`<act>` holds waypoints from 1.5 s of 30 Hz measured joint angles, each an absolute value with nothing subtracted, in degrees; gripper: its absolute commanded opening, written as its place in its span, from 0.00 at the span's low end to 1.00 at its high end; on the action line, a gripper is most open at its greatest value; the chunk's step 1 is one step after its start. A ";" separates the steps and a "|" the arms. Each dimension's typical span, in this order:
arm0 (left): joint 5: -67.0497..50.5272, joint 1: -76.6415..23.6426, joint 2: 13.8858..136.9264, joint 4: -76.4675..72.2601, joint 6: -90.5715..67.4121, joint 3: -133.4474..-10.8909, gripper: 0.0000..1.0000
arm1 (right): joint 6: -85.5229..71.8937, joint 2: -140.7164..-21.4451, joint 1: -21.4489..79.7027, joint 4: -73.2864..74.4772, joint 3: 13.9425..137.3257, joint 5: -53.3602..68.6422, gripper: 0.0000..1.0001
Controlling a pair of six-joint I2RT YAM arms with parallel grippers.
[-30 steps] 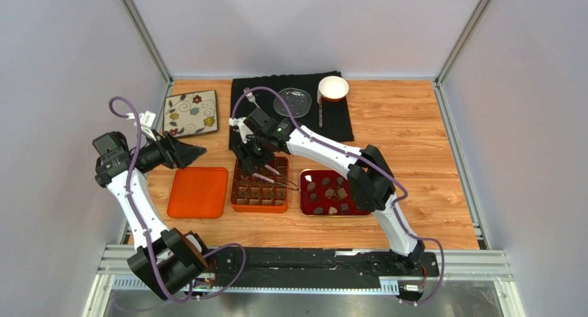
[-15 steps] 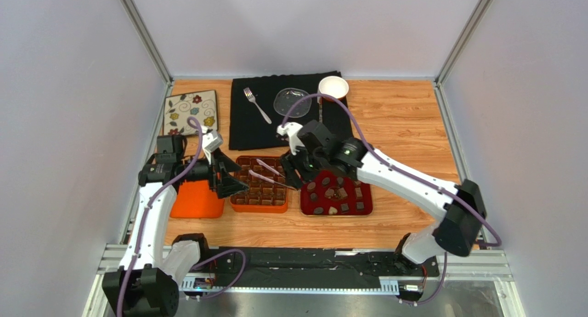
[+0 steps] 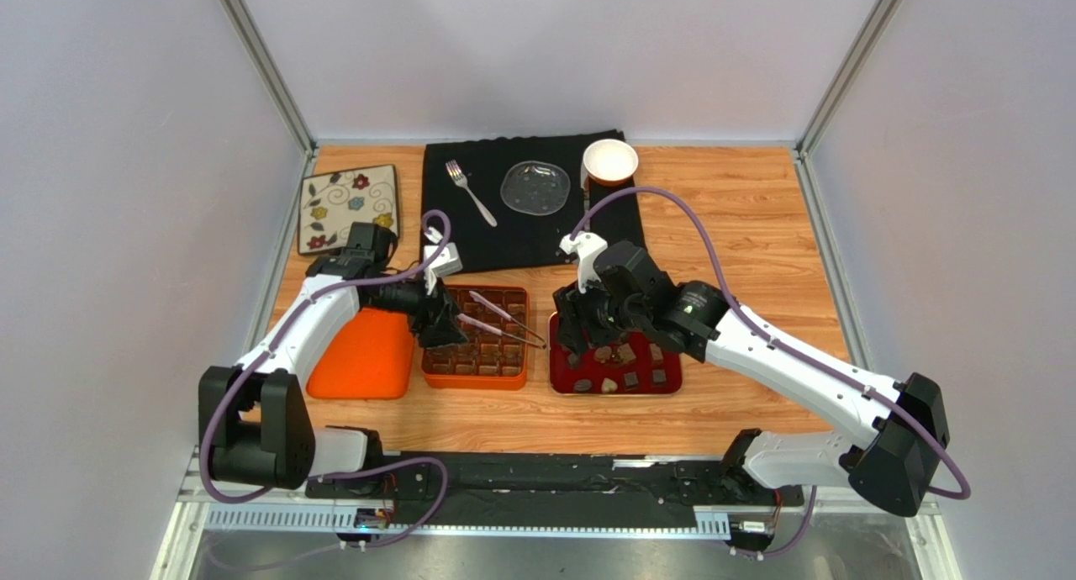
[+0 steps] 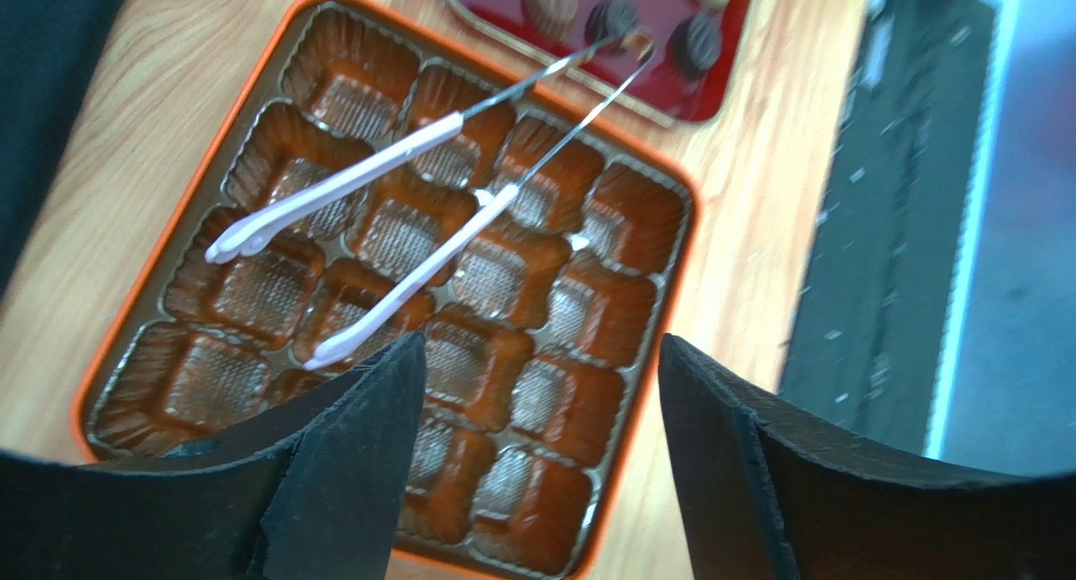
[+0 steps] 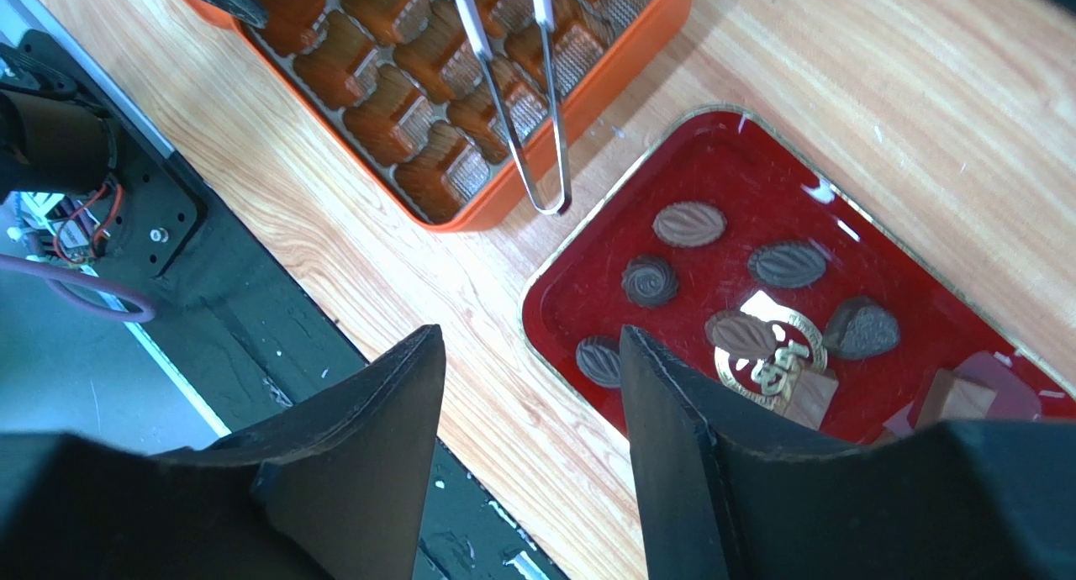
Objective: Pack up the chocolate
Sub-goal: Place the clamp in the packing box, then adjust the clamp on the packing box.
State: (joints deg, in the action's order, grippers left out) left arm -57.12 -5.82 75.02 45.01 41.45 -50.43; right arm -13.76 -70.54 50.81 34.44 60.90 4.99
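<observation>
Wooden surface, white-handled metal tongs parked across the orange compartment box, probably for grabbing; left pincer, right pincer gaping, empty.

A fixed camera above and behind the arms overlooks the whole table. Each wrist camera looks down closely past its jaws; both show the orange box and tongs beyond.

Over the box, left jaws replaced right jaws.
</observation>
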 measured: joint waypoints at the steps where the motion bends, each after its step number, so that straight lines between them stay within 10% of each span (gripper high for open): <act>1: -56.07 -6.28 75.05 45.12 43.05 -50.43 0.81 | -13.96 -70.54 50.81 34.35 60.53 4.99 0.56; 45: -43.13 -14.28 83.29 36.10 67.64 -51.09 0.45 | -18.24 -69.14 50.81 28.38 55.11 7.16 0.38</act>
